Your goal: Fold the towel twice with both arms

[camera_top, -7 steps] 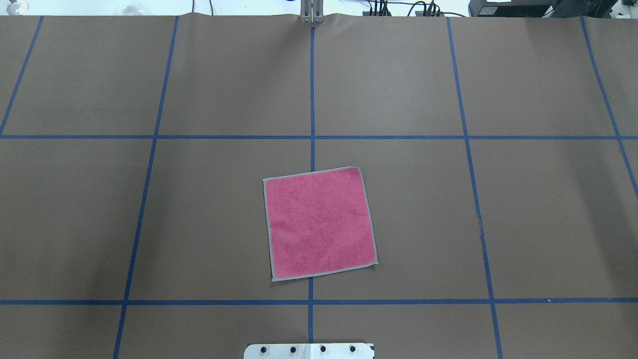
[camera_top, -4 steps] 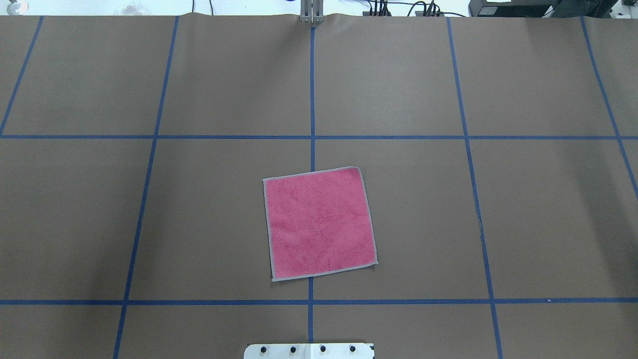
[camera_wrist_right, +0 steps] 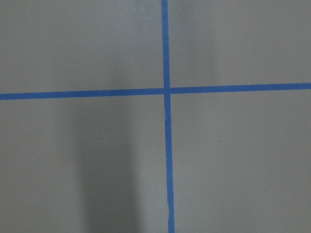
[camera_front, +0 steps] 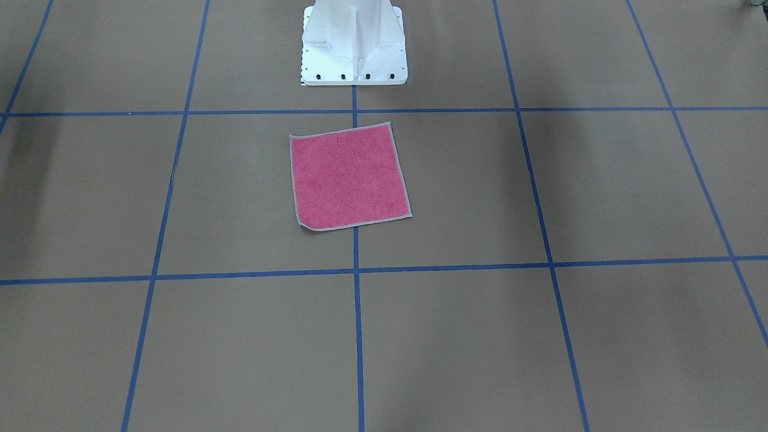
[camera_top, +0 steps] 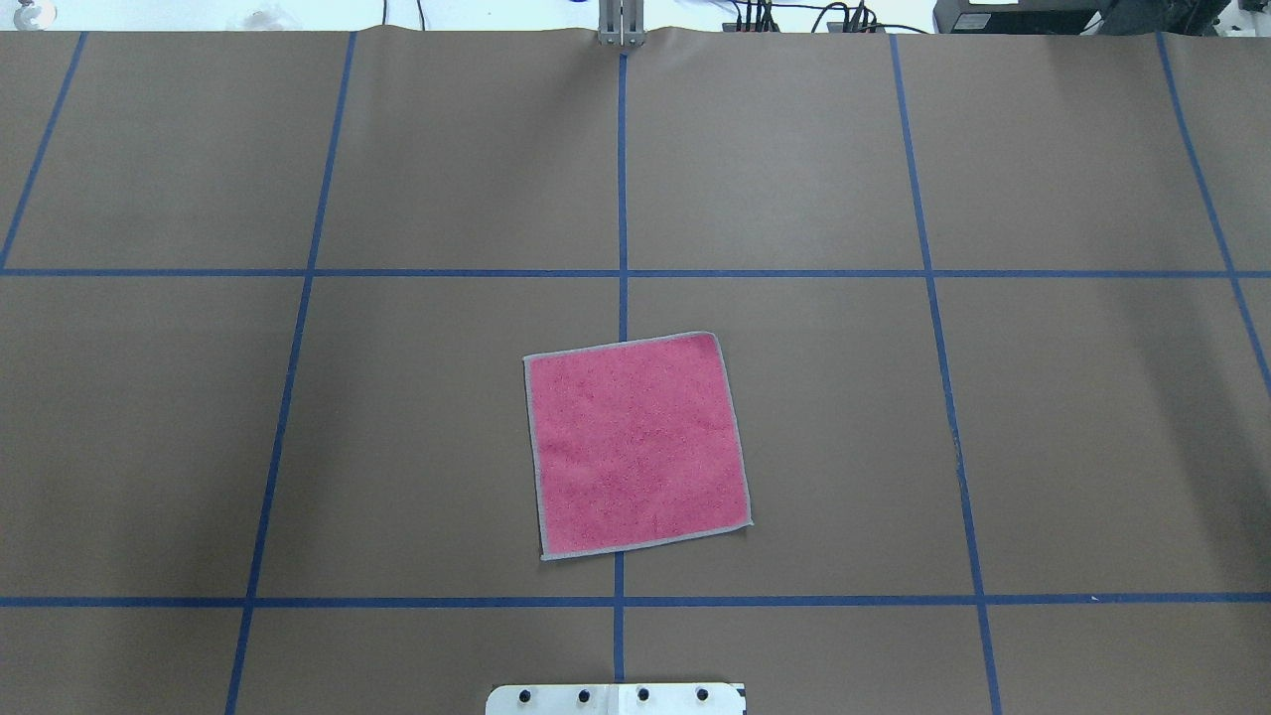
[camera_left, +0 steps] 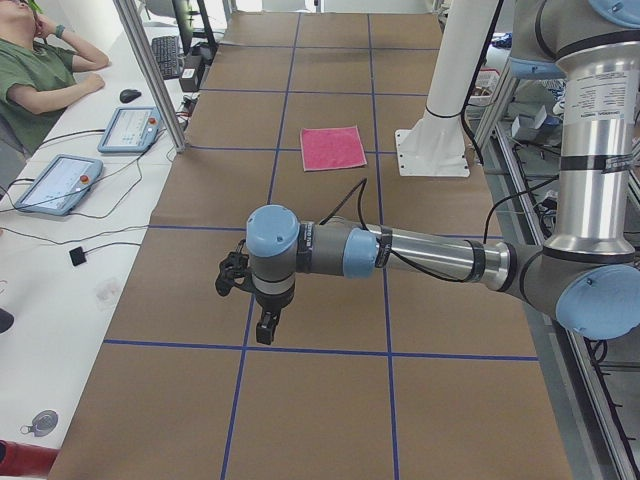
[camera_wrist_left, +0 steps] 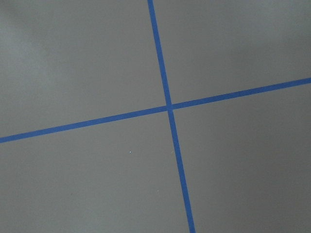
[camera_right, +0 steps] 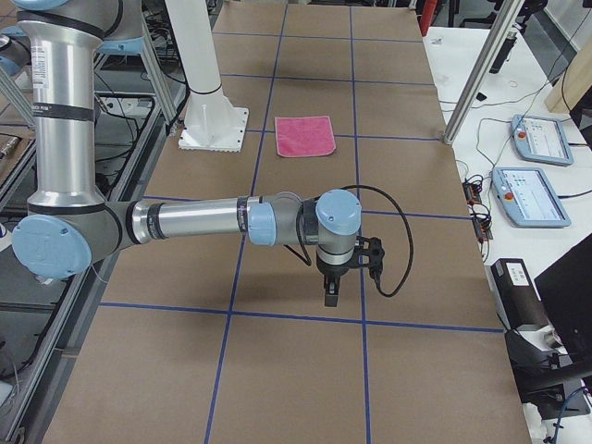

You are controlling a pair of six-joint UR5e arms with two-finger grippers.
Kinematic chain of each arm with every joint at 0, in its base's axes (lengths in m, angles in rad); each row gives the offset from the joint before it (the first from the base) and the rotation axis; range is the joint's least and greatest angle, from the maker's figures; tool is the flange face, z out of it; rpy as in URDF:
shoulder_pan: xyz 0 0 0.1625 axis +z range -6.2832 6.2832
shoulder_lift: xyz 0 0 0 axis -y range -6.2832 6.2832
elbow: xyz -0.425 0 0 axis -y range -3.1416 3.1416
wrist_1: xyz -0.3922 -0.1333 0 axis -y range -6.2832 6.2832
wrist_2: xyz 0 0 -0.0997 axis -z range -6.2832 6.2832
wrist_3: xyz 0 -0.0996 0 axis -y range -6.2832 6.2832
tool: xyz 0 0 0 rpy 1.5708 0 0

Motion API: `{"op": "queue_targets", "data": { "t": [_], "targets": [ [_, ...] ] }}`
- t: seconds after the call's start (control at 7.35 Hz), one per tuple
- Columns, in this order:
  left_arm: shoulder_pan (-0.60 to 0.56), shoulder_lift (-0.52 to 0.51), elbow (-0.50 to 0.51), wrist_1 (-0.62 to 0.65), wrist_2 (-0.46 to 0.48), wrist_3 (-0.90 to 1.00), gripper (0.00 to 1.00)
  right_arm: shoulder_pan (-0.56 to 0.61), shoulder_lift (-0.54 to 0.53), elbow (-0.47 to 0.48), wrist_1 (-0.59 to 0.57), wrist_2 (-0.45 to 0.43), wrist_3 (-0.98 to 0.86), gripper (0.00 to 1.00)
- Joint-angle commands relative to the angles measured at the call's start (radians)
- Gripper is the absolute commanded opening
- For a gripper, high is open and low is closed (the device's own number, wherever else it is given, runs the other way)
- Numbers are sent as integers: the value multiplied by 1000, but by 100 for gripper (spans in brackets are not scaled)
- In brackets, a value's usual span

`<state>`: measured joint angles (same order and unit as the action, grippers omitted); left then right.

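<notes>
The towel lies flat and unfolded, pink-red face up, slightly rotated, on the brown table just in front of the robot's base. It also shows in the front view and in both side views. My left gripper hangs over the table far to the left of the towel, pointing down. My right gripper hangs far to its right, also pointing down. I cannot tell whether either is open or shut. Both wrist views show only brown table cover and crossing blue tape.
The white pedestal base stands just behind the towel. Blue tape lines grid the table. Beyond the far edge are a metal post, tablets and a seated person.
</notes>
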<state>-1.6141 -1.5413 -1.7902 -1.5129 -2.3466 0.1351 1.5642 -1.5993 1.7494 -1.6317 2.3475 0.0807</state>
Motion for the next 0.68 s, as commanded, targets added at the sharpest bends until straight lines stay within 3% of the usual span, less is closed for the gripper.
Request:
{"op": "queue_targets", "data": {
  "t": [0.0, 0.27, 0.41, 0.54],
  "targets": [
    [110, -77, -95, 10, -30, -233, 100, -18, 120, -5, 1, -8, 5, 100],
    [250, -168, -130, -9, -78, -555, 100, -27, 131, -42, 25, 10, 48, 100],
    [323, -213, -123, -10, -112, -789, 100, -44, 130, -51, 53, 66, 103, 100],
    [461, -270, -130, -80, -112, -991, 100, -79, 140, -45, 84, 114, 267, 100]
  ]
}}
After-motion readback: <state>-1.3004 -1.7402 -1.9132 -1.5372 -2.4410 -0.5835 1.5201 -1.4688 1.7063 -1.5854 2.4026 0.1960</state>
